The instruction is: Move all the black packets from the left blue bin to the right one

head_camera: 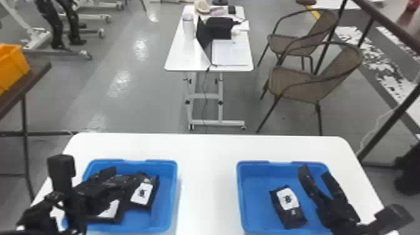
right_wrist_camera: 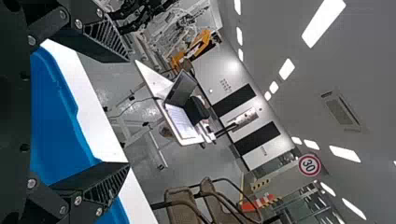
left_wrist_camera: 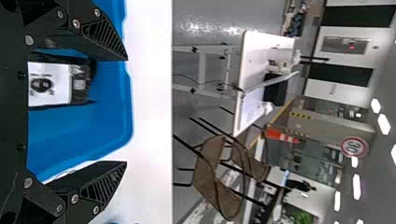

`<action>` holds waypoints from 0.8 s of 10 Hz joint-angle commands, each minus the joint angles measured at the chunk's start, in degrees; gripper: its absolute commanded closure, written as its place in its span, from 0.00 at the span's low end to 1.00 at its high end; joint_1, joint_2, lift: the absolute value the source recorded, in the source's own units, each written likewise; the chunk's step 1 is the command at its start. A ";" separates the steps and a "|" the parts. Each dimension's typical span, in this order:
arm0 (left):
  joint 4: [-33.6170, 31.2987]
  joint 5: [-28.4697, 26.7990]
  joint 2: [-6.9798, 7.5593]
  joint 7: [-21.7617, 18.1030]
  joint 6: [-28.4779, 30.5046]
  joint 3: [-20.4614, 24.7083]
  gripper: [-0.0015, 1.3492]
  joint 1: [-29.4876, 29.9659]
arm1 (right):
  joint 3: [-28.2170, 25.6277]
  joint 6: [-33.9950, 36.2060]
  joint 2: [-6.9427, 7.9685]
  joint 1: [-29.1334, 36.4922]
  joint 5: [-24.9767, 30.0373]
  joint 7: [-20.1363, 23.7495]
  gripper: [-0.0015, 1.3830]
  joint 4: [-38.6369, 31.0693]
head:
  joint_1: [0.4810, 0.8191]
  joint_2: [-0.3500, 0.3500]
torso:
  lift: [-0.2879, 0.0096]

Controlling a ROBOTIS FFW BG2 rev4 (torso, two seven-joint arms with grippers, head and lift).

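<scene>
one black packet (head_camera: 282, 215) lies in the right blue bin (head_camera: 254, 184); at least two packets (head_camera: 142, 193) remain to be moved from the left blue bin (head_camera: 165, 200). the left gripper (left_wrist_camera: 126, 111), fingers spread, hovers there; the right gripper (head_camera: 314, 172), also spread, waits over its side.

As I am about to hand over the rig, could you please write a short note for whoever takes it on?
Left pincer: open and empty, at the left blue bin.
Right pincer: open and empty, over the right side of the right blue bin.
Done: one black packet lies in the right bin.
Left: at least two labelled packets are in the left bin, partly hidden by the arm, so I cannot give an exact count. They still need moving.
</scene>
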 commanded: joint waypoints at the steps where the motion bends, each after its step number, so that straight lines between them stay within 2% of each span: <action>1: 0.40 -3.53 -0.19 1.03 5.35 -0.37 0.19 -0.03 | 0.13 0.00 0.75 0.04 -0.45 0.43 0.14 -0.87 | 0.63 0.52 | 0.97; 2: 1.19 -3.61 -0.45 2.52 9.74 -0.55 0.19 -0.99 | 0.22 0.00 0.75 -0.05 -0.71 0.69 0.14 -0.87 | 0.63 0.54 | 0.97; 4: 4.18 -8.45 -0.63 2.61 11.59 -1.87 0.20 -3.89 | 0.22 0.09 0.75 -0.23 -1.15 1.13 0.14 -0.60 | 0.63 0.56 | 0.97; 8: 18.94 -8.89 1.83 2.79 11.59 -8.37 0.20 -12.77 | 0.31 0.53 0.75 -0.84 -1.50 2.18 0.14 0.36 | 0.63 0.55 | 0.97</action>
